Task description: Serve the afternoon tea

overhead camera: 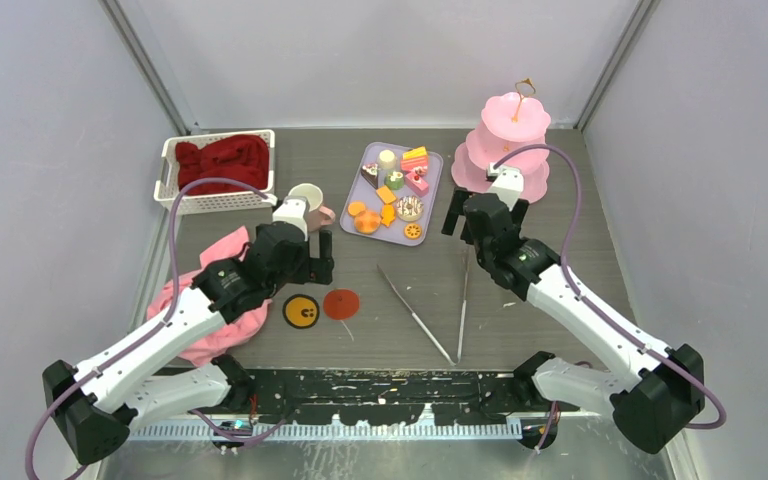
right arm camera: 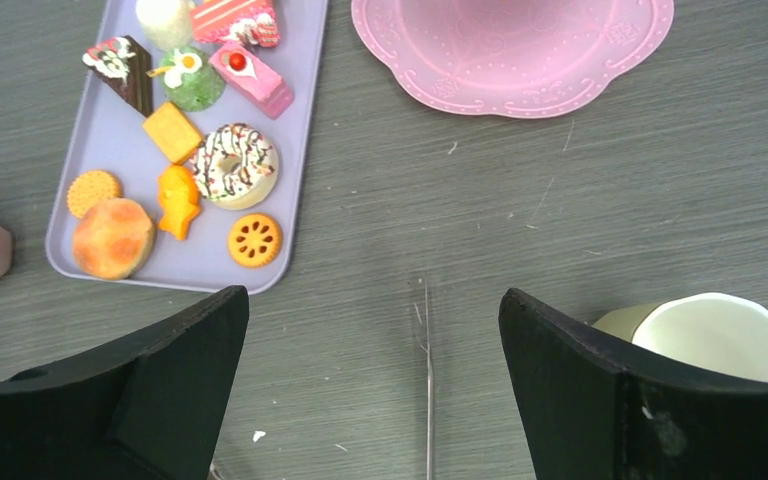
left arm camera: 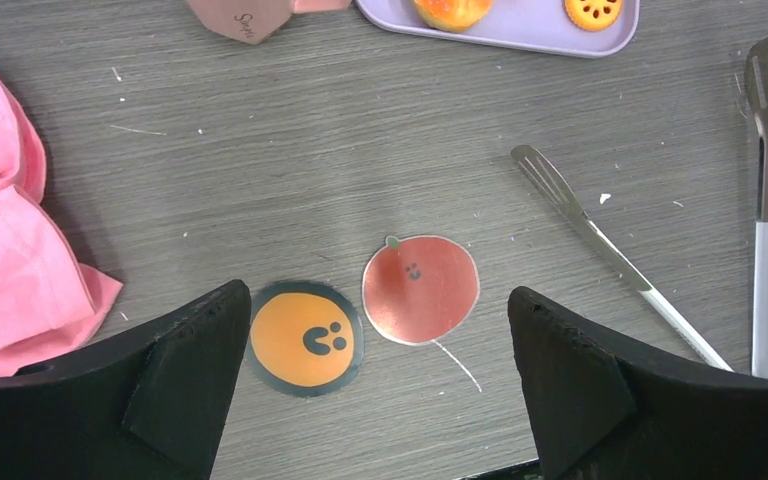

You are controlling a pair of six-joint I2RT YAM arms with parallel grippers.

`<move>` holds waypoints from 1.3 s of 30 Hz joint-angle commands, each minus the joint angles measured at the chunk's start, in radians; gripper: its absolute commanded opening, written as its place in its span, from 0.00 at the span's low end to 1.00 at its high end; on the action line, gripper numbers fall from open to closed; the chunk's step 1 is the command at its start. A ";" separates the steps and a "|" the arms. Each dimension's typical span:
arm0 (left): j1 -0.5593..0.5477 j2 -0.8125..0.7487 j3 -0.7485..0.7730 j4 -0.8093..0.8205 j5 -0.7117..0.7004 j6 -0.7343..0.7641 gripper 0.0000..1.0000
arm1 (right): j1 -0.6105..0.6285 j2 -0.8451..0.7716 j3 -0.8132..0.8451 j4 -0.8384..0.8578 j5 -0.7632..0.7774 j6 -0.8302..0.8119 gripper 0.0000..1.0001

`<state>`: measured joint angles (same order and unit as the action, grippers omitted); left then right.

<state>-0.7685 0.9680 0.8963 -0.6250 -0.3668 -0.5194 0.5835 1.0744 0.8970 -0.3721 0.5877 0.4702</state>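
Presently left end effector and right end effector stand spread, empty; mug beside the right's finger risks toppling if swept.

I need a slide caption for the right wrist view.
Open right tool above the table, near a tray of toy cakes, a pink stand and a mug.

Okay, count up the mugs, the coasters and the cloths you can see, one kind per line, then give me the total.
Mugs: 2
Coasters: 2
Cloths: 2
Total: 6
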 commanded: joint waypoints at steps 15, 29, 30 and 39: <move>-0.138 0.118 -0.044 0.145 0.031 -0.052 0.99 | 0.010 -0.031 -0.250 -0.128 -0.292 0.180 1.00; -0.149 0.211 -0.018 0.200 0.163 -0.083 0.99 | 0.021 -0.028 -0.408 -0.039 -0.346 0.300 0.55; -0.149 0.216 -0.018 0.200 0.168 -0.090 0.99 | 0.021 -0.021 -0.414 -0.029 -0.346 0.310 0.46; -0.150 0.322 -0.020 0.269 0.230 -0.149 0.99 | 0.022 0.090 -0.374 0.067 -0.311 0.297 0.30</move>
<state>-0.9142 1.2388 0.8356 -0.4435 -0.1791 -0.6312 0.6006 1.1278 0.4778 -0.3935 0.2508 0.7681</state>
